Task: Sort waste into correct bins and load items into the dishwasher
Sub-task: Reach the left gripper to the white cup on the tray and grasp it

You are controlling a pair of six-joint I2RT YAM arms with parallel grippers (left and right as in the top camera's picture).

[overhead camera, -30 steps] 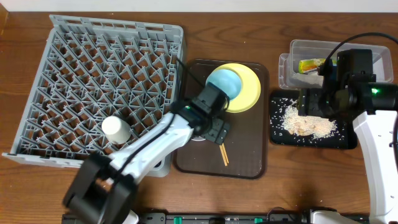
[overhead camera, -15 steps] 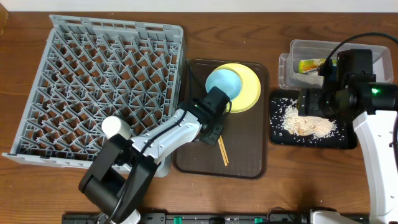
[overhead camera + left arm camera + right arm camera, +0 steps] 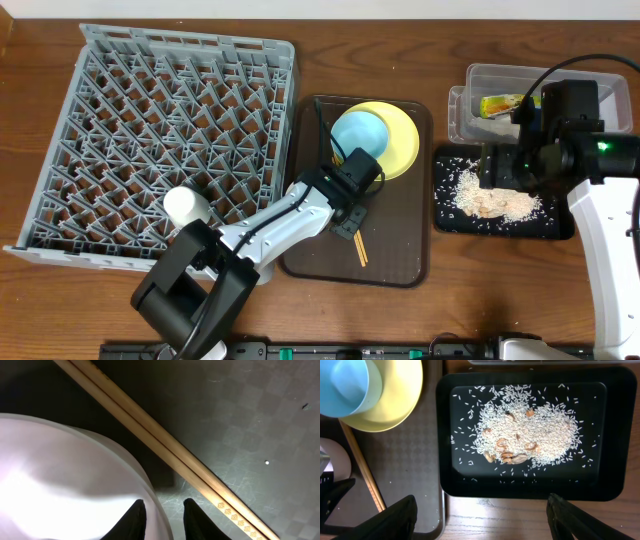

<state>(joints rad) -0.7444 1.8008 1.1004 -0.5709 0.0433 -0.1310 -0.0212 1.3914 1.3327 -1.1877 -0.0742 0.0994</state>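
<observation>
Writing was scarce: the snack wrapper [image 3: 500, 104], lying in the clear tub [image 3: 540, 70] beyond the far right corner of the serving tray [image 3: 400, 255], carried print too small to read; the chopsticks [image 3: 165, 450], lying on the serving tray's floor, bore only a small gold pattern near one end. Low over the serving tray's near half sat the left hand [image 3: 165, 519], its fingers [image 3: 134, 519] cut off by the wrist view's lower edge; they stood a little apart astride the rim of the white bowl [image 3: 60, 480], one inside and one outside, with a dark sliver between rim and outer finger; whether they pinched the rim could not be told; from overhead that bowl was almost wholly hidden under the arm. On the serving tray's far half the light-blue bowl [image 3: 358, 135] sat on the pale-yellow plate [image 3: 408, 140]. Right of the serving tray, on the worktop [image 3: 480, 290], lay the black tray [image 3: 445, 435] holding rice [image 3: 540, 420] and brown scraps [image 3: 512, 456]; the right hand [image 3: 481, 499] hung above it, fingers spread wide and holding nothing. Left of the serving tray stood the grey dish rack [image 3: 180, 40], with the small white cup [image 3: 187, 206] by its near edge.
</observation>
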